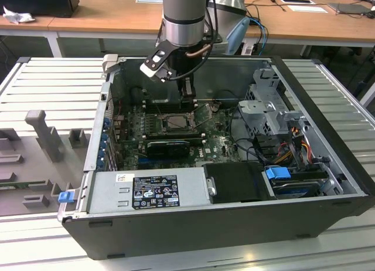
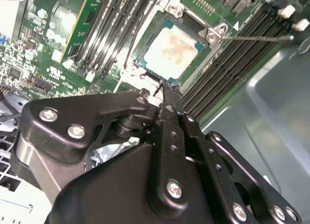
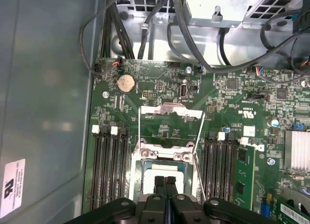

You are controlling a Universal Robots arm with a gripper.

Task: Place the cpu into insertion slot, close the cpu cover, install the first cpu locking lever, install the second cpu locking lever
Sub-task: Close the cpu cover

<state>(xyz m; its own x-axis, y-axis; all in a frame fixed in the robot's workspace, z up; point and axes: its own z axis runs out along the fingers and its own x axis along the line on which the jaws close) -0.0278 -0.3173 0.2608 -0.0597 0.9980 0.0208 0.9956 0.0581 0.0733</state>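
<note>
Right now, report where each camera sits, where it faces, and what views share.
Exterior view: off the arm, looking down into the computer case; arm and gripper show.
First wrist view: on the wrist, facing the insertion slot past shut fingertips.
Second wrist view: on the wrist, facing the cpu over the gripper's linkage.
Both wrist views share slot and gripper.

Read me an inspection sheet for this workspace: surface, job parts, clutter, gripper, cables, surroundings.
Surface: slatted metal table bearing an open PC case.
Job's things: cpu lies in the slot; cover stands open; a lever juts out sideways.
Clutter: grey fixtures on the table, at the exterior view's left.
Gripper: gripper shut, nothing seen in it, over the slot.
Cables: black bundles beyond the board; coloured leads by the drive cage.
Surroundings: wooden desks behind.
</note>
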